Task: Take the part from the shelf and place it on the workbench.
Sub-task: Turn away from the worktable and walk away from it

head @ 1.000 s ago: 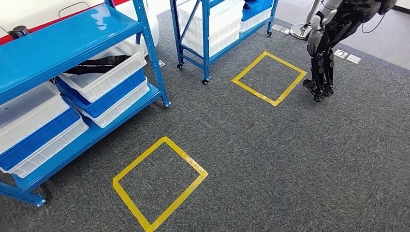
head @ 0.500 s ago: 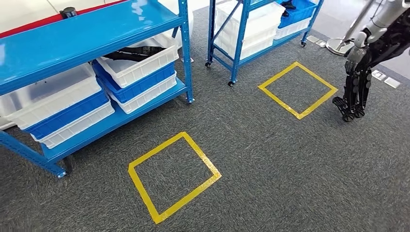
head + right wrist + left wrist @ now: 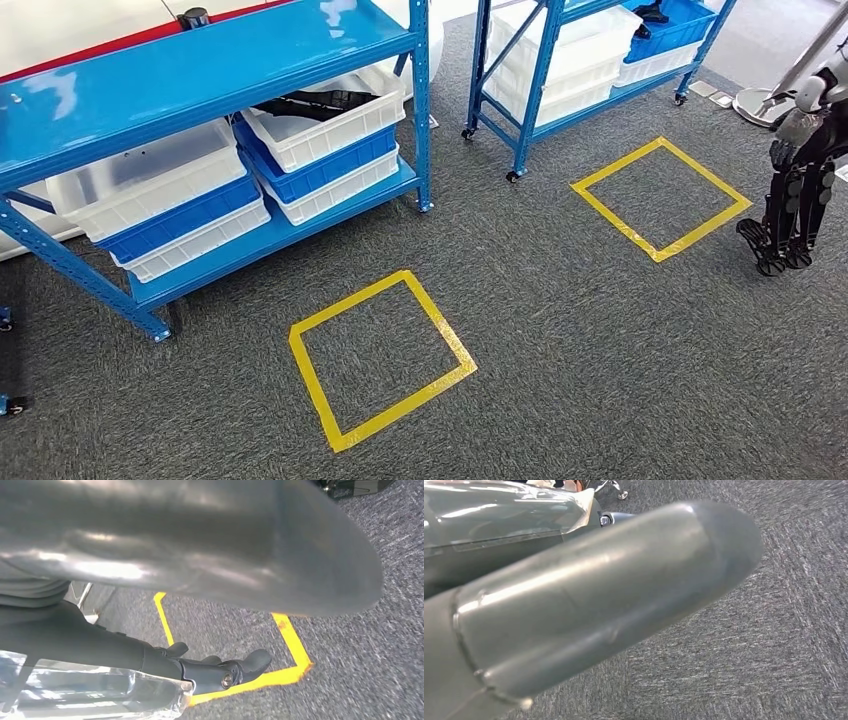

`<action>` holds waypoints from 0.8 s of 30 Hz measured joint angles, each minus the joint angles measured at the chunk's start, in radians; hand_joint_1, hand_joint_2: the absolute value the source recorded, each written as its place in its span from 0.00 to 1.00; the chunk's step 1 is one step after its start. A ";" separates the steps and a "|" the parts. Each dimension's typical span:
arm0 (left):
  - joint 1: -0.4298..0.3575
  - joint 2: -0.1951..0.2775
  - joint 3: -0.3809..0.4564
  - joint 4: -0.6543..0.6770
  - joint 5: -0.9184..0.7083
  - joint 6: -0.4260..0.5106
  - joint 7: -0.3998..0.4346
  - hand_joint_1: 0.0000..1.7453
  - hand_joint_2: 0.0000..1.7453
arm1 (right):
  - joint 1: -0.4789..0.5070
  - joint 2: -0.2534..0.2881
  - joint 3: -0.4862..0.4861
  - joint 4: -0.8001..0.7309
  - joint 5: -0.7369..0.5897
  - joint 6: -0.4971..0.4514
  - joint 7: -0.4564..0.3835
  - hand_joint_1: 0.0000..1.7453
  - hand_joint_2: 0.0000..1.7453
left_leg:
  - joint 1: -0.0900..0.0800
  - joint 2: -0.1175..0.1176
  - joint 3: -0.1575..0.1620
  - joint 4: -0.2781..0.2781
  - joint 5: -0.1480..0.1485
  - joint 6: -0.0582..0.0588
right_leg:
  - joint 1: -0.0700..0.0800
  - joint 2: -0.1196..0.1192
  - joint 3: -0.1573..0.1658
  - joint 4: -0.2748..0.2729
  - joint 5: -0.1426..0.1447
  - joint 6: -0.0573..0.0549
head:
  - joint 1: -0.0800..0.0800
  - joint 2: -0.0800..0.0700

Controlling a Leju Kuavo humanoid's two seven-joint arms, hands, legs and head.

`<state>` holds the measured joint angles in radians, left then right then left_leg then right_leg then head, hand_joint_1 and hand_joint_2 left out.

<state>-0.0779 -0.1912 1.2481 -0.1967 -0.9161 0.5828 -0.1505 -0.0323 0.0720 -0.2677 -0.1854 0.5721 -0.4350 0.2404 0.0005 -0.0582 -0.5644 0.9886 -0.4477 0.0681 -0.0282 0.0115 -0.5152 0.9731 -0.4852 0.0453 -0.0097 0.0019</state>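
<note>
- Left hand point(image 3: 599, 605): hanging over grey carpet; the thick grey thumb covers the rest, so I cannot tell how the fingers lie
- Blue shelf point(image 3: 200, 60), far left: bare top deck, with stacked white and blue bins on the lower deck
- White bin point(image 3: 325, 125), top of the right-hand stack on that lower deck: open-topped
- Black part point(image 3: 310, 103): lies inside that white bin, untouched; judged to be the task's thing
- Near yellow square point(image 3: 380, 345): tape outline on the carpet, just in front of the shelf
- Second shelf point(image 3: 545, 60), far centre-right: on castors, holding more white and blue bins
- Far yellow square point(image 3: 660, 197): tape outline beside the second shelf
- Other robot point(image 3: 800, 190), right edge: dark legs standing on the carpet
- Right hand point(image 3: 190, 580): hanging above yellow tape; dark fingers point(image 3: 250, 661) loosely extended, holding nothing
- Change: the whole head view has swung over the last second, bringing the blue shelf and near square toward centre; this is camera motion, not the things moving
- Meaning: the robot is judged to be lining up on the shelf; pick not yet begun
</note>
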 joint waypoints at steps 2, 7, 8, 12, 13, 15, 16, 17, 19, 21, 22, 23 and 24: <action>0.002 -0.003 0.000 0.000 -0.001 0.001 -0.016 0.00 0.00 | 0.000 0.004 -0.008 0.000 -0.005 -0.002 0.002 0.00 0.00 | 0.006 0.002 0.038 -0.066 0.020 0.009 | 0.002 -0.001 0.010 -0.012 0.003 -0.001 | -0.006 0.000; 0.008 -0.010 0.000 0.001 -0.010 -0.030 -0.048 0.00 0.00 | 0.000 0.006 -0.020 0.000 -0.001 -0.004 0.010 0.00 0.00 | 0.028 0.007 0.098 -0.149 0.043 0.008 | -0.009 -0.003 -0.107 0.203 -0.081 0.000 | -0.007 0.000; 0.010 -0.011 0.000 0.001 -0.016 -0.035 -0.048 0.00 0.00 | 0.002 0.004 -0.022 0.000 0.000 -0.004 0.011 0.00 0.00 | 0.037 0.006 0.098 -0.141 0.035 -0.005 | -0.019 -0.003 -0.118 0.215 -0.078 0.015 | -0.007 0.000; 0.012 -0.007 -0.001 0.001 -0.028 -0.047 -0.046 0.00 0.00 | 0.003 0.009 -0.026 0.002 0.002 -0.007 0.011 0.00 0.00 | 0.073 0.001 0.077 -0.046 -0.035 -0.083 | -0.058 0.001 -0.047 0.068 -0.004 0.088 | 0.005 0.000; 0.011 -0.004 -0.001 0.000 -0.028 -0.048 -0.046 0.00 0.00 | 0.003 0.012 -0.026 0.002 0.002 -0.008 0.011 0.00 0.00 | 0.074 0.002 0.067 -0.019 -0.056 -0.100 | -0.062 0.003 -0.044 0.066 -0.010 0.081 | 0.008 0.000; 0.010 -0.003 -0.002 0.000 -0.029 -0.048 -0.046 0.00 0.00 | 0.006 0.013 -0.029 0.003 0.002 -0.012 0.013 0.00 0.00 | 0.076 0.004 0.057 0.007 -0.084 -0.119 | -0.061 0.003 -0.053 0.093 -0.035 0.043 | -0.002 0.000; 0.010 -0.003 -0.002 0.000 -0.029 -0.049 -0.047 0.00 0.00 | 0.007 0.013 -0.030 0.003 0.002 -0.013 0.014 0.00 0.00 | 0.076 0.006 0.058 0.008 -0.088 -0.122 | -0.059 0.001 -0.051 0.098 -0.042 0.028 | -0.013 0.000; 0.010 -0.003 -0.002 0.000 -0.029 -0.050 -0.047 0.00 0.00 | 0.008 0.013 -0.031 0.003 0.003 -0.014 0.015 0.00 0.00 | 0.076 0.015 0.053 0.019 -0.095 -0.121 | -0.054 -0.002 -0.045 0.099 -0.047 0.020 | -0.022 0.000; 0.009 -0.004 -0.002 0.001 -0.030 -0.053 -0.047 0.00 0.00 | 0.009 0.014 -0.033 0.003 0.003 -0.014 0.017 0.00 0.00 | 0.070 0.042 0.008 0.098 -0.124 -0.111 | -0.039 -0.008 -0.030 0.093 -0.053 0.009 | -0.033 0.000; 0.009 -0.006 -0.002 0.001 -0.031 -0.056 -0.047 0.00 0.00 | 0.009 0.013 -0.037 0.003 0.003 -0.014 0.019 0.00 0.00 | 0.059 0.058 -0.088 0.243 -0.168 -0.093 | -0.023 -0.014 -0.019 0.085 -0.059 0.001 | -0.039 0.000; 0.010 -0.007 -0.002 0.001 -0.032 -0.056 -0.047 0.00 0.00 | 0.010 0.013 -0.039 0.003 0.003 -0.014 0.020 0.00 0.00 | 0.051 0.059 -0.135 0.303 -0.176 -0.082 | -0.013 -0.016 -0.012 0.080 -0.063 -0.004 | -0.040 0.000; 0.011 -0.007 -0.003 0.001 -0.034 -0.057 -0.047 0.00 0.00 | 0.010 0.013 -0.040 0.003 0.003 -0.015 0.022 0.00 0.00 | 0.042 0.059 -0.169 0.335 -0.166 -0.068 | -0.003 -0.017 -0.004 0.077 -0.068 -0.010 | -0.039 0.000; 0.013 -0.007 -0.003 0.001 -0.036 -0.057 -0.047 0.00 0.00 | 0.011 0.013 -0.041 0.003 0.004 -0.015 0.023 0.00 0.00 | 0.031 0.058 -0.184 0.326 -0.135 -0.048 | 0.007 -0.017 0.008 0.073 -0.075 -0.015 | -0.040 0.000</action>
<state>-0.0654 -0.1987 1.2452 -0.1958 -0.9522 0.5259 -0.1970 -0.0214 0.0847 -0.3088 -0.1822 0.5760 -0.4498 0.2635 0.0313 0.0003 -0.7480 1.3145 -0.5827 0.0196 -0.0210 -0.0053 -0.5069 1.0460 -0.5603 0.0305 -0.0495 0.0019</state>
